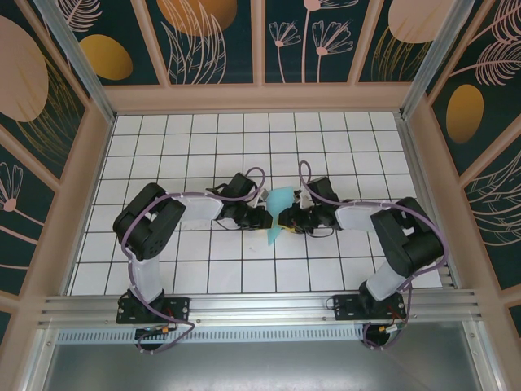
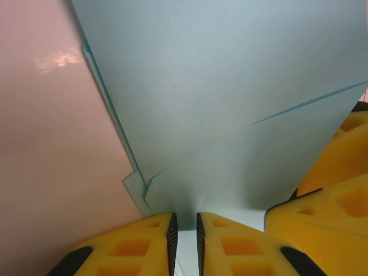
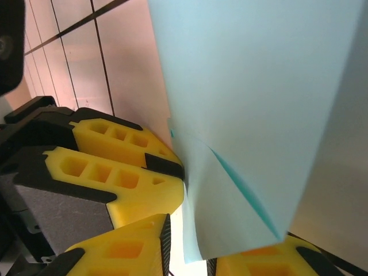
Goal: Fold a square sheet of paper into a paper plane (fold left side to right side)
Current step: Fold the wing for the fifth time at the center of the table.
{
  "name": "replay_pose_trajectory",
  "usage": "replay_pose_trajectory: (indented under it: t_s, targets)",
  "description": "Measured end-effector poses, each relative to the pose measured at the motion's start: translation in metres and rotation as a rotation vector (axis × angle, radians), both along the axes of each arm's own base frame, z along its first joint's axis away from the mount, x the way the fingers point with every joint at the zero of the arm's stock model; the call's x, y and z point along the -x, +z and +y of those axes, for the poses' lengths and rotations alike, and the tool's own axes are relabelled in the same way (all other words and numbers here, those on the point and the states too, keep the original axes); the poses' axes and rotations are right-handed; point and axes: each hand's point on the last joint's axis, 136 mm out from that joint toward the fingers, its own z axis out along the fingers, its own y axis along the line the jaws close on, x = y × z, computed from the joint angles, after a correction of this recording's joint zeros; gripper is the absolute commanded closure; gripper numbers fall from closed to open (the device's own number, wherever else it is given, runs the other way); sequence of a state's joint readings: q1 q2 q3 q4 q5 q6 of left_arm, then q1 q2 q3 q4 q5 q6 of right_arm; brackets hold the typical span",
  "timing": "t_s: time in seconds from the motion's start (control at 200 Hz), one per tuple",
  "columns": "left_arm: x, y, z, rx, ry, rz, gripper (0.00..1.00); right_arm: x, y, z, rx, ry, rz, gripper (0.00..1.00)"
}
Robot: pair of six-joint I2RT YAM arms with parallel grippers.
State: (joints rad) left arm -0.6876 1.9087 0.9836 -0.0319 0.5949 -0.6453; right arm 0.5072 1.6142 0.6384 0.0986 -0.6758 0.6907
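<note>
The turquoise sheet of paper [image 1: 279,204] is partly folded and held up off the white grid table [image 1: 203,269] at its middle, between both grippers. My left gripper [image 1: 263,218] comes from the left and is closing on the sheet's lower edge; in the left wrist view the paper [image 2: 230,86], with overlapping folded layers, runs into the narrow gap of the gripper [image 2: 185,233]. My right gripper [image 1: 288,218] faces it from the right. In the right wrist view a corner of the paper [image 3: 259,86] hangs between the parted jaws of the gripper [image 3: 188,253], with bright space left of it.
The left gripper's yellow fingers [image 3: 115,172] touch the paper edge in the right wrist view. The right gripper's yellow fingers [image 2: 333,190] crowd the lower right of the left wrist view. Wooden walls [image 1: 89,187] ring the table, with a metal rail [image 1: 260,305] along the near edge.
</note>
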Motion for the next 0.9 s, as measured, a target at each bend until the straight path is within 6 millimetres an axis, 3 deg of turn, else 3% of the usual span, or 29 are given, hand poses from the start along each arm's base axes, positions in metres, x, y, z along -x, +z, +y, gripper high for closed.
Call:
replay_pose_trajectory:
  t_s: [0.285, 0.666, 0.771, 0.901]
  targets:
    - [0.000, -0.001, 0.000, -0.001, -0.001, -0.001, 0.81, 0.004, -0.003, 0.004, 0.021, -0.027, 0.029, 0.96]
    - [0.000, -0.001, 0.000, -0.002, -0.001, 0.001, 0.81, 0.014, -0.011, 0.006, 0.089, -0.044, 0.064, 0.84]
    - [0.000, -0.001, 0.000, -0.001, -0.002, 0.002, 0.82, 0.018, -0.012, 0.008, 0.097, -0.039, 0.071, 0.85]
    - [0.000, -0.001, 0.000, -0.001, -0.002, 0.002, 0.82, 0.019, -0.014, 0.008, 0.110, -0.047, 0.078, 0.94]
